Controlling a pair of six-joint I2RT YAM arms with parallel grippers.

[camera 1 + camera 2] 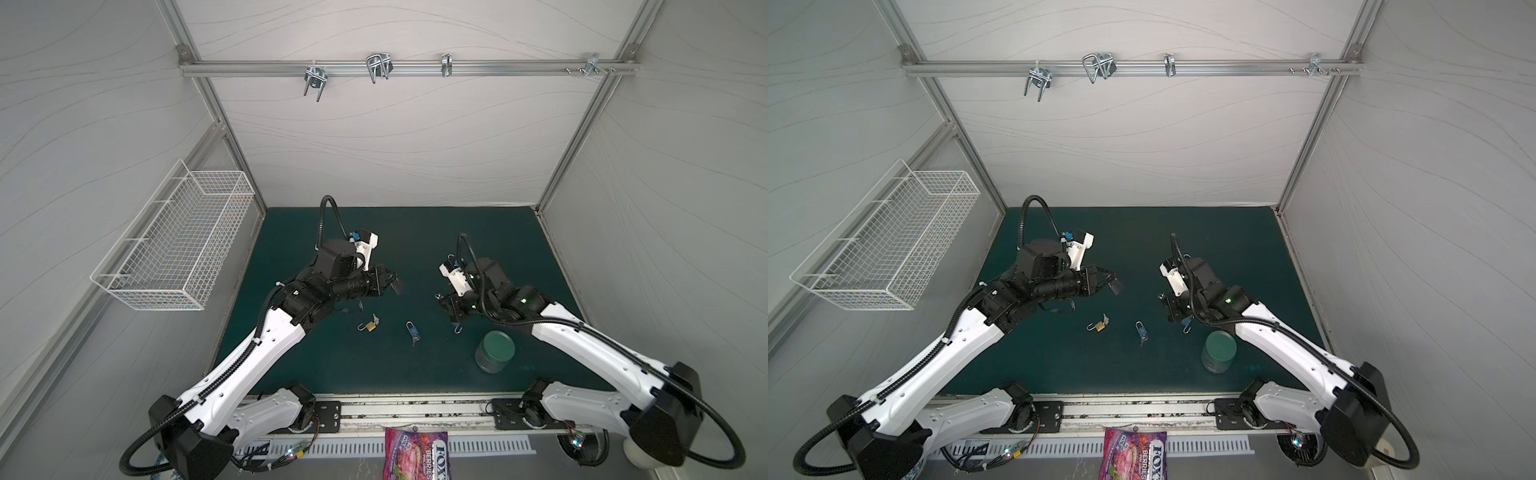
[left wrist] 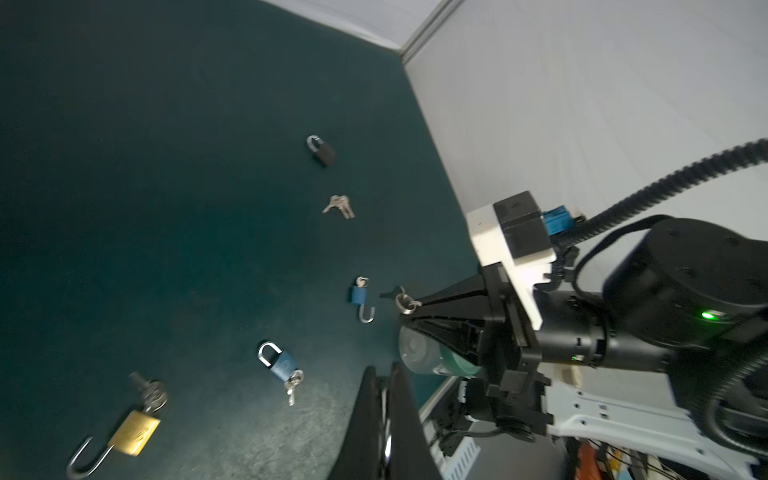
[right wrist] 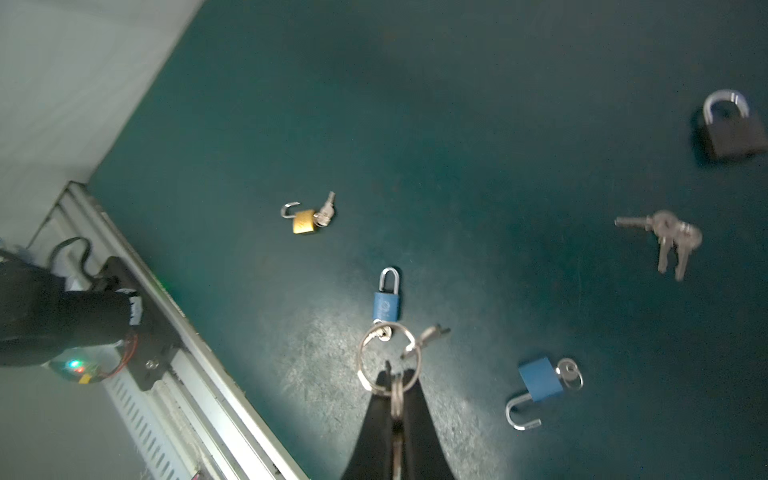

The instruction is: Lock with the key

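**Asker:** Key first: where is it?

**Me:** It (image 3: 428,334) dangles from its ring (image 3: 360,361). My right pincer (image 3: 395,374) is clenched on that ring at the fingertips, over the mat (image 3: 498,83).

**Asker:** And beyond the tips?

**Me:** Just past them lies the closed blue padlock (image 3: 386,305), and off to one side is the open blue padlock (image 3: 540,378), with its own key in it. Farther out are the brass padlock (image 3: 303,220), shackle open, and a loose key bunch (image 3: 669,237). Farthest is the black padlock (image 3: 731,133).

**Asker:** Your left pincer?

**Me:** It (image 1: 392,283) is clenched too, raised well apart from every lock.
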